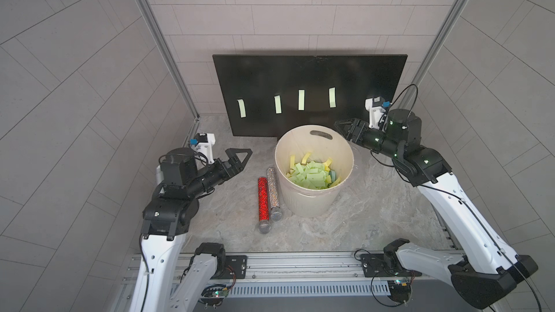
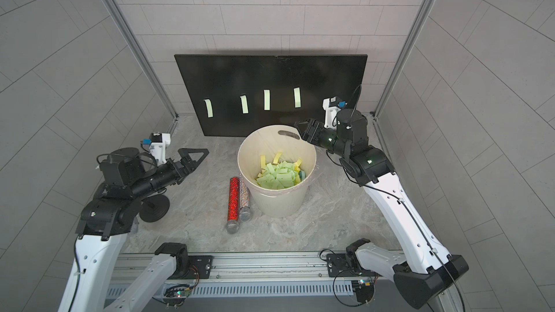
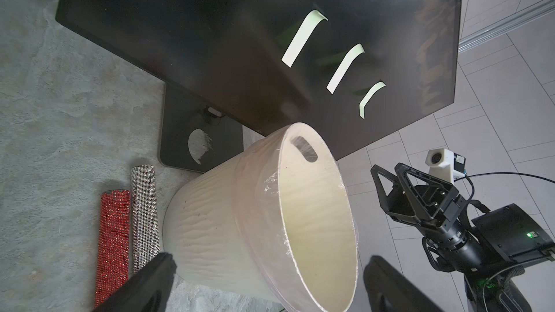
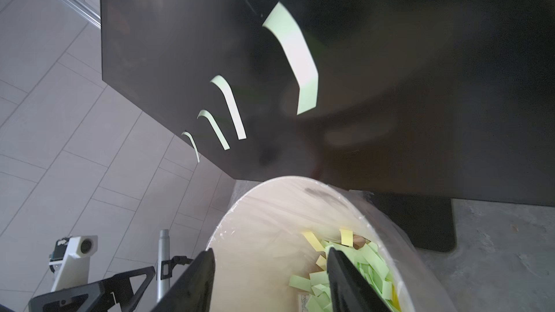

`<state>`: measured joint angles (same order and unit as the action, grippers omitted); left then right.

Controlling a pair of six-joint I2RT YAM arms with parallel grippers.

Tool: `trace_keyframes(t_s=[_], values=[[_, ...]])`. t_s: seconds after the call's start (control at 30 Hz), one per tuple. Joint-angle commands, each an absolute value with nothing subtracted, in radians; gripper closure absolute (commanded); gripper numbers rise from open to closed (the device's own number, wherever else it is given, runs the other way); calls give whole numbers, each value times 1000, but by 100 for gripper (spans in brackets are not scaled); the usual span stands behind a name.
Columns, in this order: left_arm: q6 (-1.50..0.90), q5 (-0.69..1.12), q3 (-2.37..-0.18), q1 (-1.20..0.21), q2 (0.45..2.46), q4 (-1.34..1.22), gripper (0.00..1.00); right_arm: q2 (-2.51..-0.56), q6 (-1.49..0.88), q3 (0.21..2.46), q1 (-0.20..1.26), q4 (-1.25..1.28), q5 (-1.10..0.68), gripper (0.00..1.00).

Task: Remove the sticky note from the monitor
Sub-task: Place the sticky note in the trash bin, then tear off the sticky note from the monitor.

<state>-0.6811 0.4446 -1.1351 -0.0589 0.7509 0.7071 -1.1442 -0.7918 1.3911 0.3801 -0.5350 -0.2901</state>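
Nearest the lens, an aluminium rail [image 1: 300, 262] runs along the bottom of the frame in both top views and carries both arm bases. At centre left, the left gripper [image 1: 243, 160] hangs above the marble-patterned table [image 1: 375, 205] with its jaws spread wide and nothing between them; the left wrist view confirms the gap. Right of it, just below centre, a red glitter microphone [image 1: 263, 196] and a silver glitter microphone [image 1: 274, 189] lie side by side, touching, mesh heads toward the bottom of the frame; the silver one lies against the foot of the cream bucket [image 1: 303, 202]. That bucket stands upright at centre and holds a pile of green and yellow paper slips [image 1: 312, 175]. Behind it, at upper centre, the monitor [image 1: 309, 70] stands tilted back against the tiled wall, its lower edge partly hidden by the bucket. Four pale green sticky notes [image 1: 241, 108] are stuck in a row across the lower half of the screen, and in the wrist views each curves away from the glass. At centre right, the right gripper [image 1: 338, 126] is poised at the bucket's upper-right rim, in front of the monitor's lower right area; its jaws stand apart and empty over the slips, as the right wrist view [image 4: 270, 262] shows.
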Motion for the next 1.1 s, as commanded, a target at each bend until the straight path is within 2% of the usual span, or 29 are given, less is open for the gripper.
trace_keyframes(t_s=[0.0, 0.3, 0.77, 1.07], values=[[-661, 441, -1118, -58, 747, 693, 0, -1162, -856, 1383, 340, -461, -361, 38], [-659, 434, -1122, -59, 749, 684, 0, -1237, -941, 1388, 288, -368, -392, 38], [-644, 433, -1126, -58, 758, 679, 0, -1354, -994, 1430, 285, -288, -408, 39], [-645, 434, -1116, -58, 761, 666, 0, -1397, -1031, 1449, 284, -232, -417, 45]])
